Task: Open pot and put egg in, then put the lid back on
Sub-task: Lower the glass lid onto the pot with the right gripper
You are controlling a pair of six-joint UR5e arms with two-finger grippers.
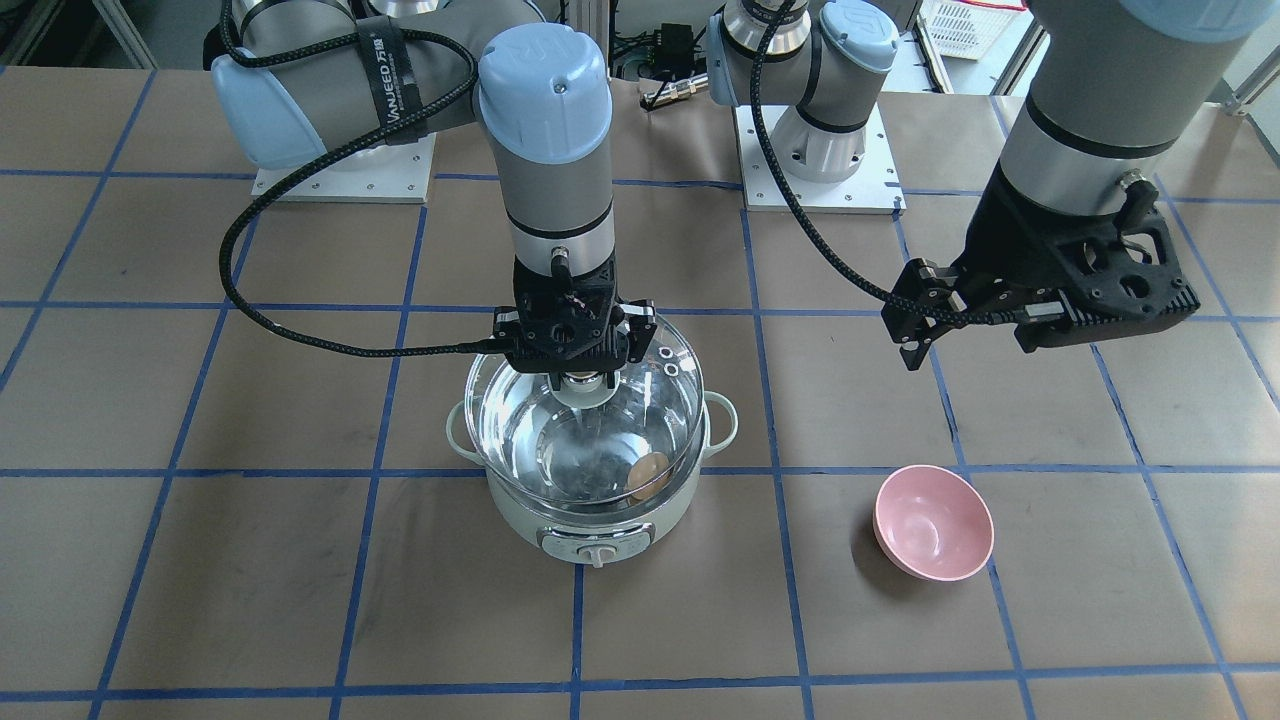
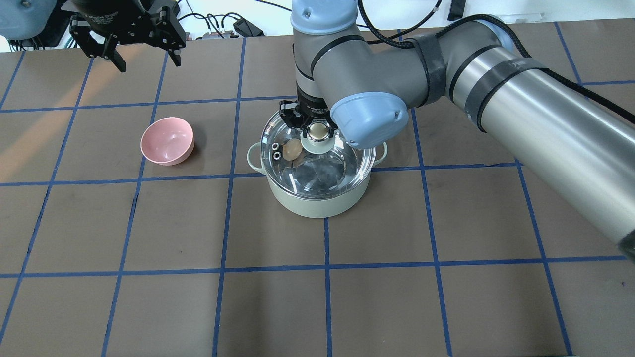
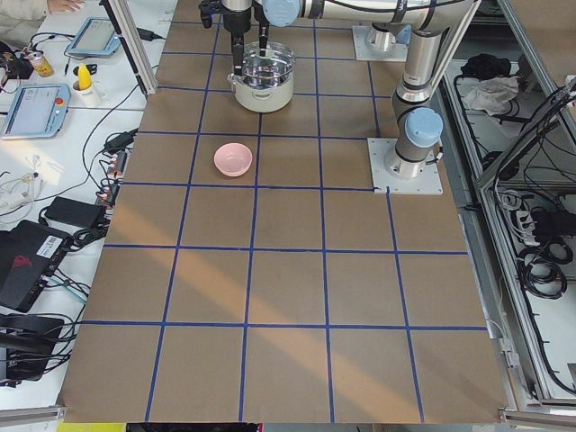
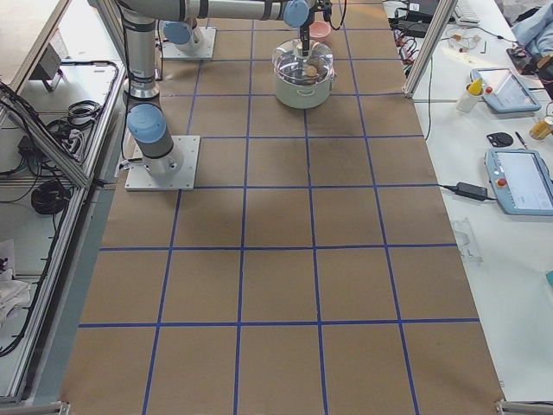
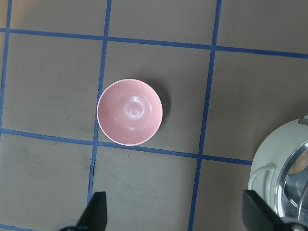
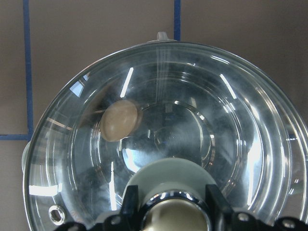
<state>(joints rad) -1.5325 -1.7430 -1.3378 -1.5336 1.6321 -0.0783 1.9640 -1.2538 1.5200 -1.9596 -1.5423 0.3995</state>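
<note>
The mint-green pot (image 1: 590,522) stands mid-table, also seen from overhead (image 2: 317,207). The tan egg (image 1: 648,474) lies inside on the steel bottom and shows through the glass in the overhead view (image 2: 292,148) and the right wrist view (image 6: 119,120). The clear glass lid (image 1: 520,420) covers the pot's mouth; I cannot tell whether it rests on the rim or hangs just above it. My right gripper (image 6: 173,211) is straight above, shut on the lid's beige knob (image 2: 317,130). My left gripper (image 2: 149,63) is open and empty, high above the table near the pink bowl.
A pink bowl (image 1: 933,520) sits on the brown paper beside the pot, on my left side, and shows in the left wrist view (image 5: 130,112). The pot's rim also shows at that view's right edge (image 5: 269,154). Blue tape lines grid the table.
</note>
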